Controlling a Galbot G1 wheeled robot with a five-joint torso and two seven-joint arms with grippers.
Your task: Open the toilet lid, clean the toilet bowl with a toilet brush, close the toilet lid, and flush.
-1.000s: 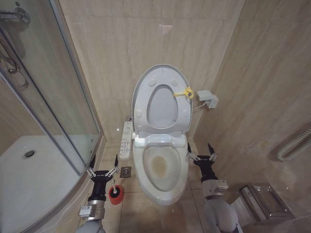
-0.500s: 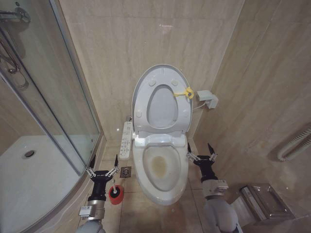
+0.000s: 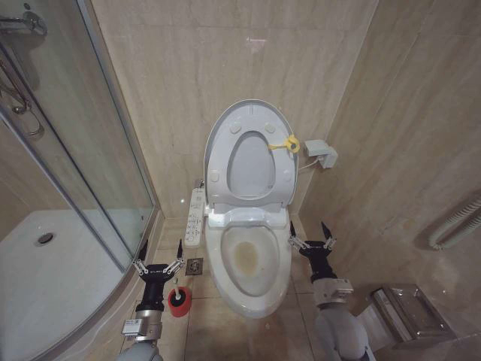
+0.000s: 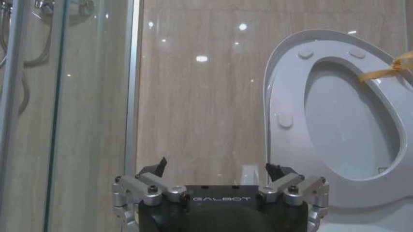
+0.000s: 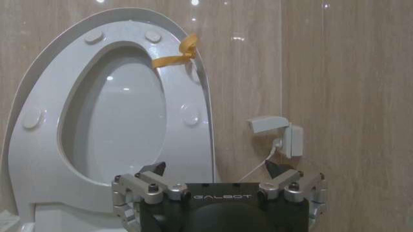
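Note:
The toilet lid [image 3: 250, 109] stands upright against the back wall with the ring seat [image 3: 218, 162] raised in front of it and a yellow tag [image 3: 288, 143] at its rim. Below lies the uncovered toilet bowl [image 3: 255, 293], stained yellowish inside. On the floor left of the bowl stands the toilet brush [image 3: 179, 300] in its red holder. My left gripper [image 3: 158, 256] hangs open just above the brush. Right of the bowl my right gripper [image 3: 308, 233] is open and holds nothing. The left wrist view shows the left gripper [image 4: 217, 166] and the lid [image 4: 348, 121]. The right wrist view shows the right gripper [image 5: 216, 169] facing the lid [image 5: 123, 121].
A long white button panel [image 3: 195, 216] lies along the bowl's left side, with a floor drain [image 3: 195, 265] beside it. The glass shower enclosure [image 3: 98, 150] closes off the left. A wall socket box [image 3: 321, 153], a grab bar [image 3: 455, 222] and a metal holder [image 3: 409, 312] are at the right.

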